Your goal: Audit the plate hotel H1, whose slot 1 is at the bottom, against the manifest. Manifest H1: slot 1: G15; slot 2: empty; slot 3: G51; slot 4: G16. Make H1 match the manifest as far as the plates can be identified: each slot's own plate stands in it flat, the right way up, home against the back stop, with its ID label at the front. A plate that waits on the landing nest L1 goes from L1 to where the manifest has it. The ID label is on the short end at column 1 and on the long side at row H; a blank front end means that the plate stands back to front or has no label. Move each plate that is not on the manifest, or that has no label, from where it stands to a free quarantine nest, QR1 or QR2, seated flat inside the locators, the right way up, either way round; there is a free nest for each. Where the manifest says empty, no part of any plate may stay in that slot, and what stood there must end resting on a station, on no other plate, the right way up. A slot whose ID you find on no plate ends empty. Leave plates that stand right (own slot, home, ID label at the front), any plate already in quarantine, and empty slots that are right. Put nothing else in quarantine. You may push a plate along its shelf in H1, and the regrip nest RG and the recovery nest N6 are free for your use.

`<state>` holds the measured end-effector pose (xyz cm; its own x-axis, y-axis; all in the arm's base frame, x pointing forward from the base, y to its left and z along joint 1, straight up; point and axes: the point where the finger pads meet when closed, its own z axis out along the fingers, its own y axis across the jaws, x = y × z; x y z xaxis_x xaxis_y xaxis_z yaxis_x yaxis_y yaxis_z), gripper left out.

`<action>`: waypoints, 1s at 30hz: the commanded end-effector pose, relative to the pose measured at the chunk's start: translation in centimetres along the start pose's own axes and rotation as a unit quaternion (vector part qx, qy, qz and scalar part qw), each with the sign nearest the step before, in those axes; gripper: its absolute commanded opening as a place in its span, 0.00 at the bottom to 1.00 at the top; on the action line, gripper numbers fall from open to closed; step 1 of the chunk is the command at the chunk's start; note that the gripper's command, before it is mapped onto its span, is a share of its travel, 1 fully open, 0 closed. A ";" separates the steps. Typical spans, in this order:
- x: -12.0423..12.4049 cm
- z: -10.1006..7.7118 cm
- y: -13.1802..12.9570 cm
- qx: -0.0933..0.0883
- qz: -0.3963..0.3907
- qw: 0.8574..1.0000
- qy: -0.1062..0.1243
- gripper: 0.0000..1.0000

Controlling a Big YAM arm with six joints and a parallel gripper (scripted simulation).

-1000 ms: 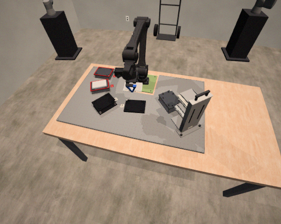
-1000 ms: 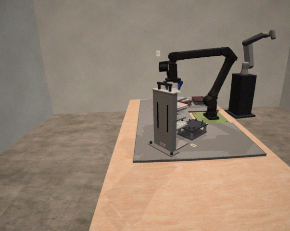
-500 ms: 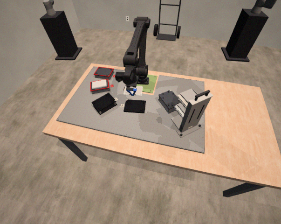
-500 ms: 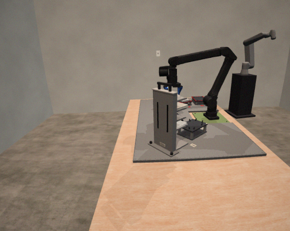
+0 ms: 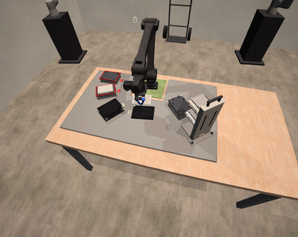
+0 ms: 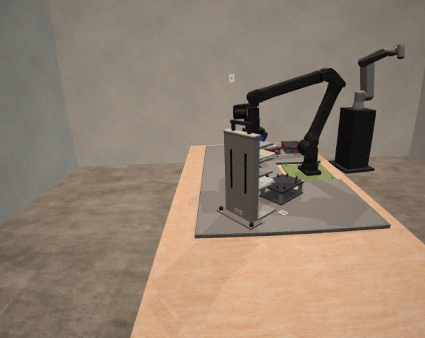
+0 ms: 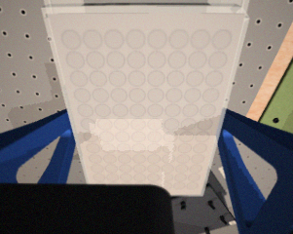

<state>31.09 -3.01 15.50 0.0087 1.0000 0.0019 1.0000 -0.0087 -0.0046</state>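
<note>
— What sort of place?
— A lab automation bench: plate hotel (image 5: pixel 207 119), plate nests (image 5: pixel 143 112) on a perforated mat (image 5: pixel 98 122), arm pedestals (image 5: pixel 63 35), a hand truck (image 5: pixel 178 22).
</note>
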 end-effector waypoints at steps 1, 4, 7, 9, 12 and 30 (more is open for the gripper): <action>0.4 0.6 0.7 -0.008 -0.002 1.000 -0.001 0.86; 0.4 1.4 0.7 -0.008 -0.002 1.000 -0.001 0.86; 0.4 1.8 0.7 -0.014 -0.002 1.000 -0.001 0.86; 0.4 2.6 0.7 -0.009 -0.002 1.000 -0.001 0.86; 0.4 3.2 0.7 -0.008 -0.002 1.000 -0.001 0.86; -0.1 4.3 1.5 -0.023 0.000 1.000 -0.003 0.86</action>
<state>31.20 -3.00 9.64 0.0086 1.0000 0.0022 0.9999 -0.0086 -0.0081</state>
